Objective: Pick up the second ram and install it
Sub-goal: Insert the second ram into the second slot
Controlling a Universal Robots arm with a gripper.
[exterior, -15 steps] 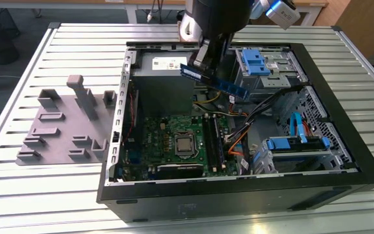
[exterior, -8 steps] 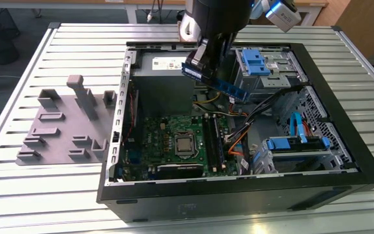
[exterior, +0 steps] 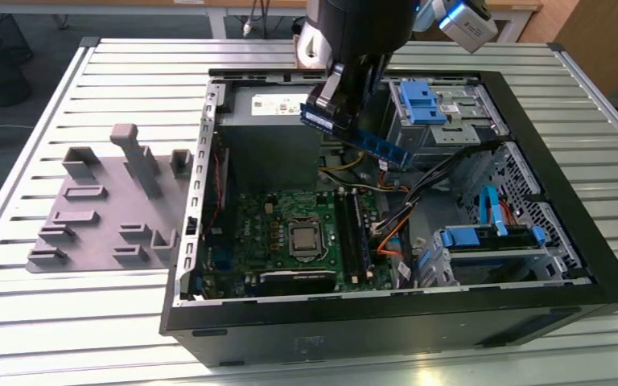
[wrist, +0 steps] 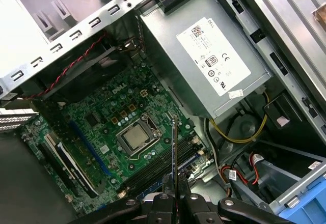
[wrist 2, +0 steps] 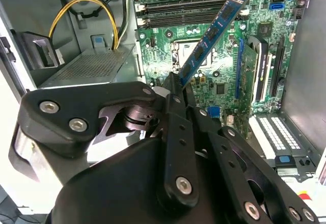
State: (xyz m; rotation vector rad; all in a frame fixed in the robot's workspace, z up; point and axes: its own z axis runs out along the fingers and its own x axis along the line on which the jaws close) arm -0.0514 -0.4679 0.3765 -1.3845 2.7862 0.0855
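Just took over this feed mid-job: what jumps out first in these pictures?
The gripper holds the second ram tilted in the air above the open computer case, over the motherboard. In the second wrist view the stick slants up from the fingers, above the memory slots. A grey fixture block lies outside the case on the exterior view's left.

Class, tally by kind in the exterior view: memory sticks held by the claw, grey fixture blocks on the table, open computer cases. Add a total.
second ram, held in the claw: 1
grey fixture block: 1
open computer case: 1
Total: 3
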